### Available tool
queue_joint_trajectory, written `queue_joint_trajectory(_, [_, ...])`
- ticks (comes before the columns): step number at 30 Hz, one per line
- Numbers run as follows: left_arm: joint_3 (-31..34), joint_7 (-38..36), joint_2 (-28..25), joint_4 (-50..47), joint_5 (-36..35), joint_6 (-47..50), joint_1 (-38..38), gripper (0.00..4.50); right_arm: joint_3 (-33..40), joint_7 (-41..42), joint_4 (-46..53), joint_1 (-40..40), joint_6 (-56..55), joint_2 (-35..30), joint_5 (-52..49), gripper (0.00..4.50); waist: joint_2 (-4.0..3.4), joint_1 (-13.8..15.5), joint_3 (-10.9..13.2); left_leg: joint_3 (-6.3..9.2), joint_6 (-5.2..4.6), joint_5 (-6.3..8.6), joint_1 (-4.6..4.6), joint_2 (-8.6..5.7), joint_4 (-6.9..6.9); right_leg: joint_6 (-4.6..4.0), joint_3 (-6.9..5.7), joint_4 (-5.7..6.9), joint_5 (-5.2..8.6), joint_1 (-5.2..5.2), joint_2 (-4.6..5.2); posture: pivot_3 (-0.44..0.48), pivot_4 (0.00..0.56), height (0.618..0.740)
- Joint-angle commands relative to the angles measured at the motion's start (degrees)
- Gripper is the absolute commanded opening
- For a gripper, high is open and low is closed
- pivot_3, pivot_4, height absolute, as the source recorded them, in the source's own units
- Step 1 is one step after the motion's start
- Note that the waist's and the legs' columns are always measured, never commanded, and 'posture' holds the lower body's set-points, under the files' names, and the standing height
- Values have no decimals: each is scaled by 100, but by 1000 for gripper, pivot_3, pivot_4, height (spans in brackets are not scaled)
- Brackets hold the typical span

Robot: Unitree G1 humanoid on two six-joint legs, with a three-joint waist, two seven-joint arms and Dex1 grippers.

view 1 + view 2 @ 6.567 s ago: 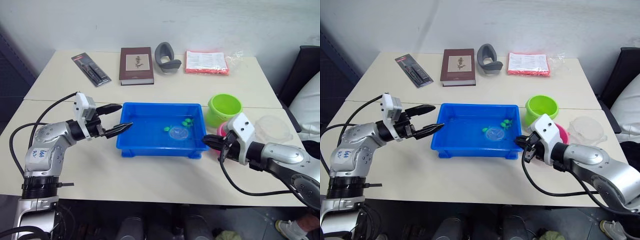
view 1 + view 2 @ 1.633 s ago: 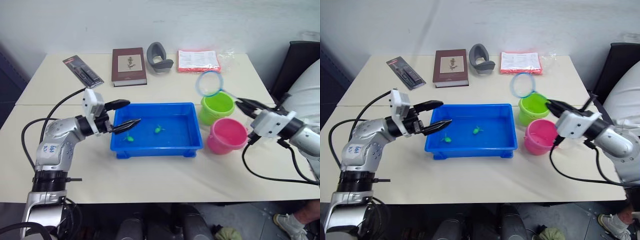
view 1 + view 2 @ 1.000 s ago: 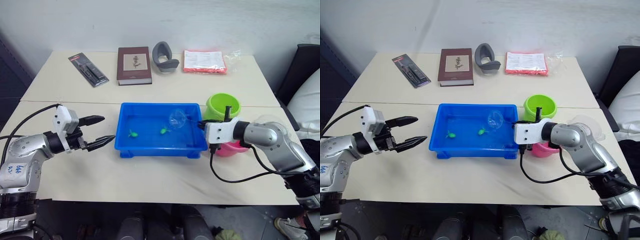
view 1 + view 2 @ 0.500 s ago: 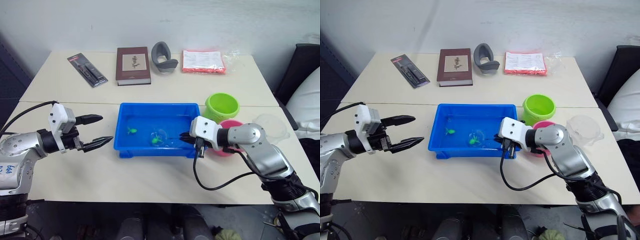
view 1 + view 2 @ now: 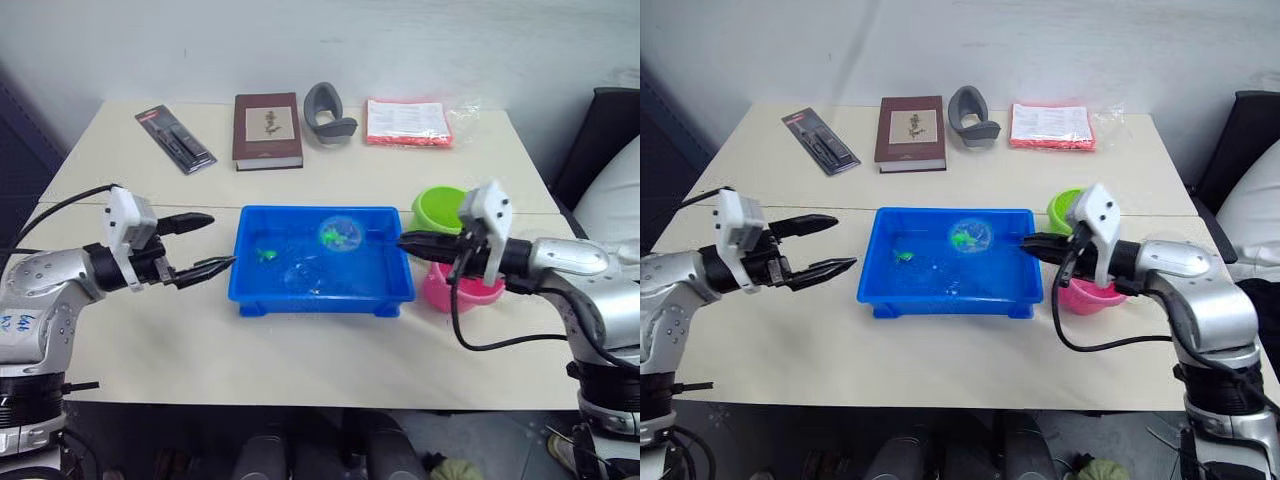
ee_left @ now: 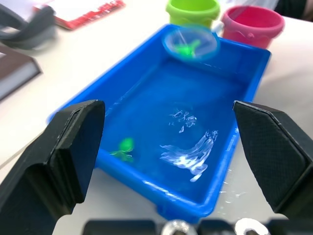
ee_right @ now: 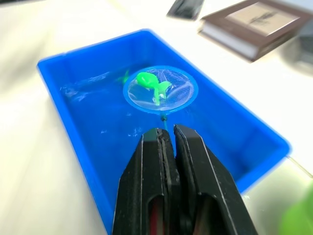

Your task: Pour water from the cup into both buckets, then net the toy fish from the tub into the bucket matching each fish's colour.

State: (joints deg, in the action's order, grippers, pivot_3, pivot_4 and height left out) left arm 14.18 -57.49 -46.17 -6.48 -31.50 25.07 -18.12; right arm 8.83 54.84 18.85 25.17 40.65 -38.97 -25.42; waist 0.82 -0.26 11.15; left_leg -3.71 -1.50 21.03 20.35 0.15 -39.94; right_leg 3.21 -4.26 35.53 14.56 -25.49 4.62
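The blue tub (image 5: 300, 300) holds water in the middle of the table. My right gripper (image 5: 405, 240) is shut on the thin black handle of the net (image 5: 340, 235), which hangs just above the water near the tub's far right corner. A green toy fish (image 7: 151, 83) lies in the net. Another green fish (image 5: 266, 256) floats near the tub's left side. My left gripper (image 5: 222, 240) is open beside the tub's left rim, holding nothing. The green bucket (image 5: 435, 205) and pink bucket (image 5: 470, 292) stand right of the tub, partly behind my right arm. The cup is hidden behind that arm.
Along the far edge of the table lie a black packaged tool (image 5: 175, 140), a brown book (image 5: 268, 130), a grey curved object (image 5: 328, 105) and a red-edged packet (image 5: 410, 122). A black chair (image 5: 600, 130) stands at the right.
My right gripper has drawn back to the right and lifted the net out of the water with a green fish in it. My left gripper has edged closer to the tub.
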Motion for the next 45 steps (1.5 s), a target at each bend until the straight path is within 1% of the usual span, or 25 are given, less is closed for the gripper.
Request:
queue_joint_trajectory(1, [-137,14,117,-118,-64,-16,-326,4489,610,-43,60,-342,-402,18,-330,0,0,16,0,2,1,0,-1,0,1,0,-1,0,0,0,0,0,150,740])
queue_joint_trajectory(7, [-414,49,446,-138,-186,107,-874,4489,1151,-311,-301,-452,-659,-168,-410,0,0,25,0,-2,-2,-2,1,-7,-2,7,3,3,-4,2,2,0,150,740])
queue_joint_trajectory(10, [-432,126,606,-74,-193,102,-1064,4489,1208,-348,-476,-571,-1089,-323,-143,0,0,14,0,-2,-2,-3,1,-6,-1,7,1,7,-4,2,-2,0,150,740])
queue_joint_trajectory(13, [-427,166,768,-41,-226,117,-1163,4489,1294,-627,-732,-554,-1402,-322,10,0,0,8,0,-10,-1,-3,0,-5,-1,9,5,8,-5,2,-7,0,150,740])
queue_joint_trajectory(15, [-537,135,855,-2,-119,14,-1160,4489,1301,-830,-991,-524,-1740,-381,263,0,0,13,0,-16,1,-5,-4,-5,-1,9,10,8,-5,2,-8,0,150,740])
queue_joint_trajectory(18, [-592,154,963,31,-78,-34,-1184,4489,1291,-914,-1320,-524,-2473,-440,566,0,0,20,0,-16,2,-6,-4,-6,-2,9,10,8,-5,2,-8,0,150,740])
queue_joint_trajectory(21, [-614,211,1062,18,-66,-84,-1149,4489,1160,-995,-1746,-692,-3226,-582,1052,0,0,20,0,-16,2,-6,-3,-6,-2,9,10,8,-5,2,-8,0,150,740])
queue_joint_trajectory(23, [-627,228,1100,9,-47,-114,-1102,4489,1131,-1175,-1998,-723,-3648,-600,1315,0,0,22,0,-17,2,-6,-3,-7,-2,9,10,8,-5,2,-8,0,150,740])
queue_joint_trajectory(29, [-627,276,1159,-35,-14,-134,-1015,4489,818,-1583,-2667,-854,-5441,-960,2465,0,-1,16,0,-19,4,-10,-5,-8,-2,11,13,6,-6,3,-8,0,150,740])
queue_joint_trajectory(33, [-629,276,1170,-42,-20,-122,-986,4489,661,-2095,-3205,-952,-6724,-1232,3208,0,-1,12,0,-21,8,-12,-7,-7,-2,11,15,4,-6,3,-9,0,150,740])
queue_joint_trajectory(35, [-647,266,1168,11,22,-164,-1007,4489,542,-2466,-3402,-958,-7345,-1423,3733,0,-1,7,0,-22,9,-14,-8,-7,-3,11,17,3,-6,3,-9,0,150,740])
queue_joint_trajectory(39, [-674,199,1146,171,99,-266,-1109,4489,319,-3290,-3664,-1016,-8005,-1674,4707,0,-1,5,0,-26,16,-19,-13,-7,-3,11,22,3,-6,3,-9,0,150,740])
queue_joint_trajectory(45, [-703,157,1102,282,164,-389,-1151,4489,196,-4517,-3573,-1141,-8536,-1959,5888,0,0,3,0,-26,26,-28,-15,-6,-3,9,24,8,-5,3,-11,0,150,740])
